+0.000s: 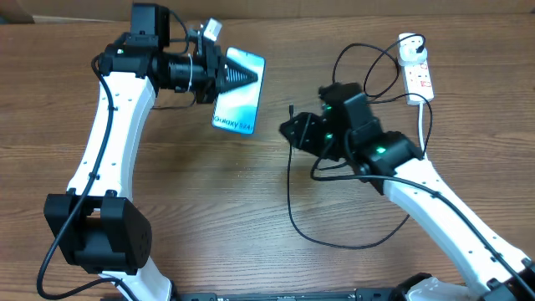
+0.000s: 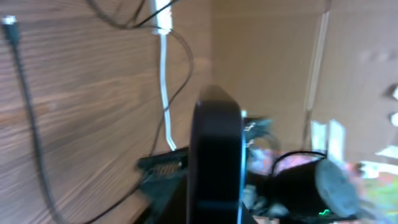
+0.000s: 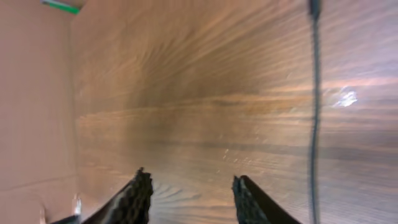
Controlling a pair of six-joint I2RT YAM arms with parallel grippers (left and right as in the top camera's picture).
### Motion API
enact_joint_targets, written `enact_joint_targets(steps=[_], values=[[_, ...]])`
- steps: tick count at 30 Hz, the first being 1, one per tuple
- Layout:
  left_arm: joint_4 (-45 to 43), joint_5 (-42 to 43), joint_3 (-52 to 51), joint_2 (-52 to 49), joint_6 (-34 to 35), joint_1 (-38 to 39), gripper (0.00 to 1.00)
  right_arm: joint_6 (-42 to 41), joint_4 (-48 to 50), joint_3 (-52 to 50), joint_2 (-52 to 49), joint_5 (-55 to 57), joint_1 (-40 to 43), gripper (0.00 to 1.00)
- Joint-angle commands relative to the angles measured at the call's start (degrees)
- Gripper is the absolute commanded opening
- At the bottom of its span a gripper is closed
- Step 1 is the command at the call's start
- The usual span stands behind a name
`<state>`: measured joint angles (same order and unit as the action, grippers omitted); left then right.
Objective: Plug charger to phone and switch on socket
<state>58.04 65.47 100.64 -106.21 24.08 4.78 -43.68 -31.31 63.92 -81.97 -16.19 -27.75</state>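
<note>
left tool (image 1: 236,75) clamping phone (image 1: 242,107), right tool (image 3: 191,190) agape, empty

The table (image 1: 209,192) is smooth brown wood-grain board with a faint sheen, and the wall (image 3: 34,93) beside it looks like matt brown cardboard. The phone (image 1: 238,96) has a glossy, glass-like screen and a smooth black edge, the socket (image 1: 420,79) is smooth white plastic, and the charger (image 1: 288,201) cable is thin, matt black and rubbery-looking. The left arm (image 1: 104,142) wears smooth white plastic shells over matt black joints, and the right gripper (image 3: 189,190) has black fingers (image 3: 135,200) with a rough, ribbed face.
</note>
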Motion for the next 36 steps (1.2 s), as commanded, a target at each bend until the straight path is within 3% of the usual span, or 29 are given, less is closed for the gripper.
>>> enact_joint_targets(steps=[1, 9, 14, 36], values=[[3.48, -1.77, 0.66, 0.57, -10.12, 0.48, 0.04, 3.5, -0.94, 2.6, 1.44, 2.75, 0.68, 0.37], [9.42, -4.26, 0.66, 0.57, -16.81, 3.56, 0.04, 3.54, -0.87, 3.5, 1.33, 4.76, 0.66, 0.24], [12.46, -10.64, 0.66, 0.57, -18.45, 6.64, 0.04, 4.74, -0.92, 4.7, 1.27, 4.57, 0.39, 0.23], [12.5, -11.04, 0.66, 0.57, -18.56, 9.99, 0.04, 1.9, 5.18, 5.18, -1.29, 1.97, -2.95, 0.23]])
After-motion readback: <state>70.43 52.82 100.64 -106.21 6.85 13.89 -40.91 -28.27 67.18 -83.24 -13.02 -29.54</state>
